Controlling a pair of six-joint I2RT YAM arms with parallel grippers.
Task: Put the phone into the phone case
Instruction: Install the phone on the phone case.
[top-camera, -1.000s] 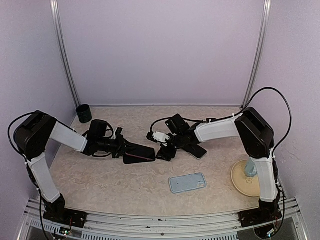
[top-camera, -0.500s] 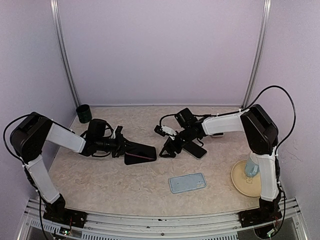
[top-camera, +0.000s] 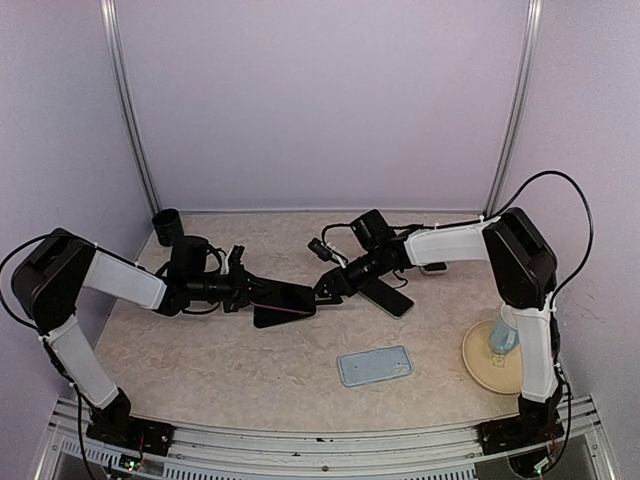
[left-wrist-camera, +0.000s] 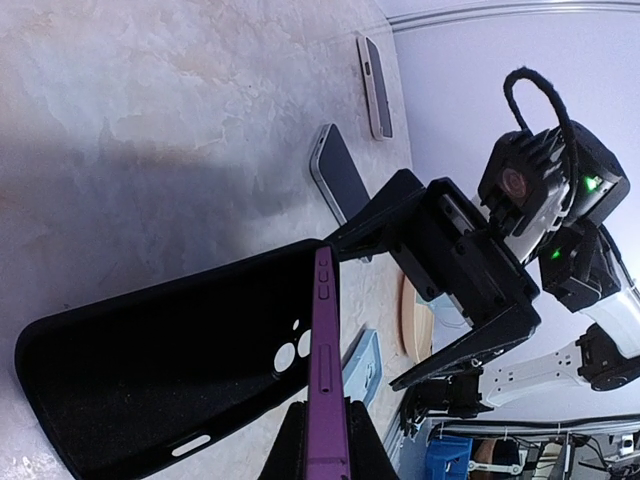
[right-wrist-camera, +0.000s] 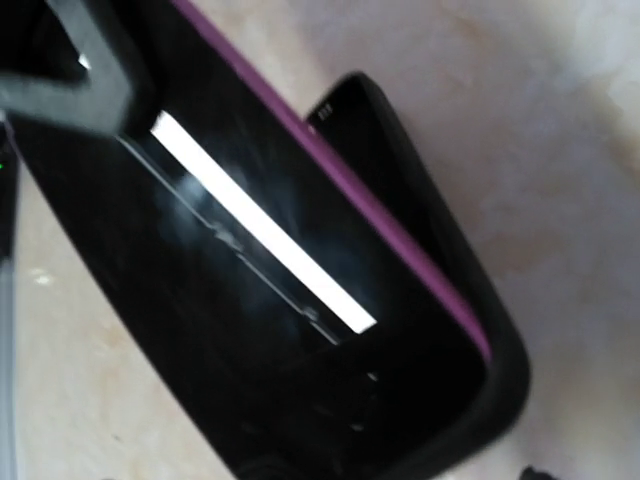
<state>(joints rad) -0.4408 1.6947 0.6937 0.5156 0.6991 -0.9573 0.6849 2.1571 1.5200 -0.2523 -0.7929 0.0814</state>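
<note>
Presently, left hand (top-camera: 248, 292) clamps the phone (left-wrist-camera: 326, 330); right hand (top-camera: 328, 288) stands wide, empty; unsupported case (left-wrist-camera: 170, 380) could slip off.

Each arm is built alike, the left arm (top-camera: 120, 280) and the right arm (top-camera: 445, 245): smooth white shells between bulky black joints, on black bases (top-camera: 118, 420). A thin black cable (top-camera: 548, 176) arcs off the right arm. The right gripper (left-wrist-camera: 365, 312) is matte black with flat, angular fingers. Behind it, the wrist (left-wrist-camera: 545, 190) shows green lights and a braided black loop (left-wrist-camera: 530, 85).
</note>
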